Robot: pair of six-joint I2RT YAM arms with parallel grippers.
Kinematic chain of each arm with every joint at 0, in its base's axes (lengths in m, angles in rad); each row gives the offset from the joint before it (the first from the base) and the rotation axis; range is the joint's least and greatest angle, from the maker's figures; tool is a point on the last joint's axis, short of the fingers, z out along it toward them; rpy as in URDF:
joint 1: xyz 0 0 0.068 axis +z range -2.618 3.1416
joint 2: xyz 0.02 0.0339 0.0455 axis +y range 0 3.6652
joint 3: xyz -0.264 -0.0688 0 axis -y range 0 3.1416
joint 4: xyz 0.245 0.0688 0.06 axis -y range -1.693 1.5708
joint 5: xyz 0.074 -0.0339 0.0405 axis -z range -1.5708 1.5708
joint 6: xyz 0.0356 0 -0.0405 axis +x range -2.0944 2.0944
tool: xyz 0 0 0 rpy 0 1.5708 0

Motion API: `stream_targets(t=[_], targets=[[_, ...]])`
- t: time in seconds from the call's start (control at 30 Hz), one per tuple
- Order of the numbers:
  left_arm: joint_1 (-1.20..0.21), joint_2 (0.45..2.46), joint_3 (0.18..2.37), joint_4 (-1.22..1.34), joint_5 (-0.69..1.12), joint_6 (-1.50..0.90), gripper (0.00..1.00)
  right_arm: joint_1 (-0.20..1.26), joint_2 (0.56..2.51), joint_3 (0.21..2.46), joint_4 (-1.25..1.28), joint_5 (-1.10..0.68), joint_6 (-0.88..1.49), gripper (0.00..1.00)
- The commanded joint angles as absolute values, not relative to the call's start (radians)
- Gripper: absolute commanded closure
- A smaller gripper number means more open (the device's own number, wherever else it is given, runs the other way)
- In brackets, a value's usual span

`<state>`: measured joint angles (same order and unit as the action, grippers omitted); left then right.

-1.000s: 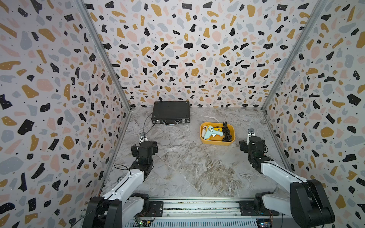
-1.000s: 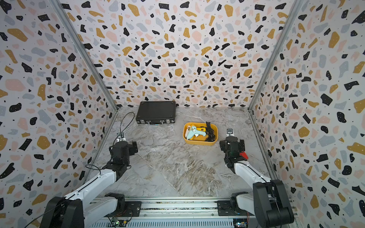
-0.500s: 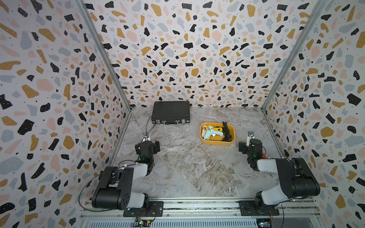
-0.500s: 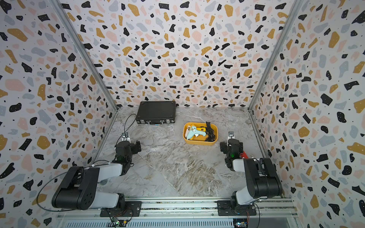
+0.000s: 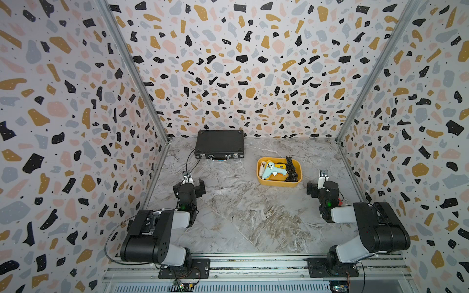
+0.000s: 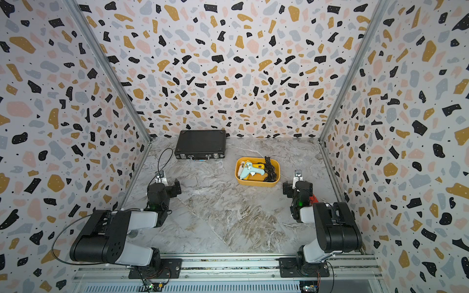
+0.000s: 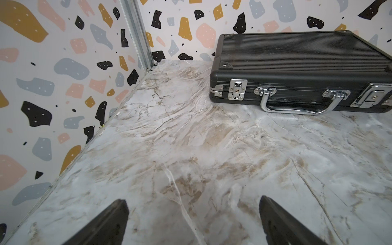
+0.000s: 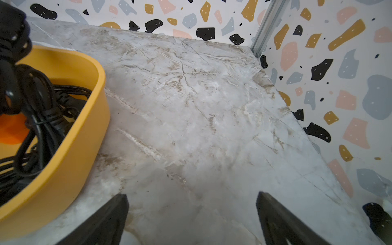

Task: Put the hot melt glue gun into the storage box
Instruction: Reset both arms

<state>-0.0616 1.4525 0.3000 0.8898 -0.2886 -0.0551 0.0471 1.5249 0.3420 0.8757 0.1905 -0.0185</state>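
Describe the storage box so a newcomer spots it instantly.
On the marble tabletop, look toward the back wall, right of centre. The storage box is the open mustard-yellow tray holding a pale blue glue gun and black cords. The black briefcase to its left is closed, latched and larger.

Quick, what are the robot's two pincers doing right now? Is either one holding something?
Left pincer: open, holding nothing.
Right pincer: open, holding nothing.
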Motion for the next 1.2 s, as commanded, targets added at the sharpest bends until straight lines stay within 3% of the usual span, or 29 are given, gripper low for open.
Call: stream_targets(t=[0.0, 0.7, 1.0, 1.17], targets=[[-0.065, 1.448, 0.293, 0.943, -0.291, -0.041, 0.00, 0.049, 1.509, 0.337, 0.901, 0.185, -0.009, 0.01], [-0.065, 1.428, 0.311, 0.873, -0.278, -0.051, 0.00, 0.049, 1.513, 0.342, 0.897, 0.154, -0.022, 0.01], [-0.066, 1.430, 0.311, 0.873, -0.278, -0.052, 0.00, 0.046, 1.511, 0.343, 0.890, 0.001, -0.077, 0.01], [-0.066, 1.429, 0.311, 0.873, -0.278, -0.052, 0.00, 0.047, 1.510, 0.314, 0.946, 0.258, 0.017, 0.01]])
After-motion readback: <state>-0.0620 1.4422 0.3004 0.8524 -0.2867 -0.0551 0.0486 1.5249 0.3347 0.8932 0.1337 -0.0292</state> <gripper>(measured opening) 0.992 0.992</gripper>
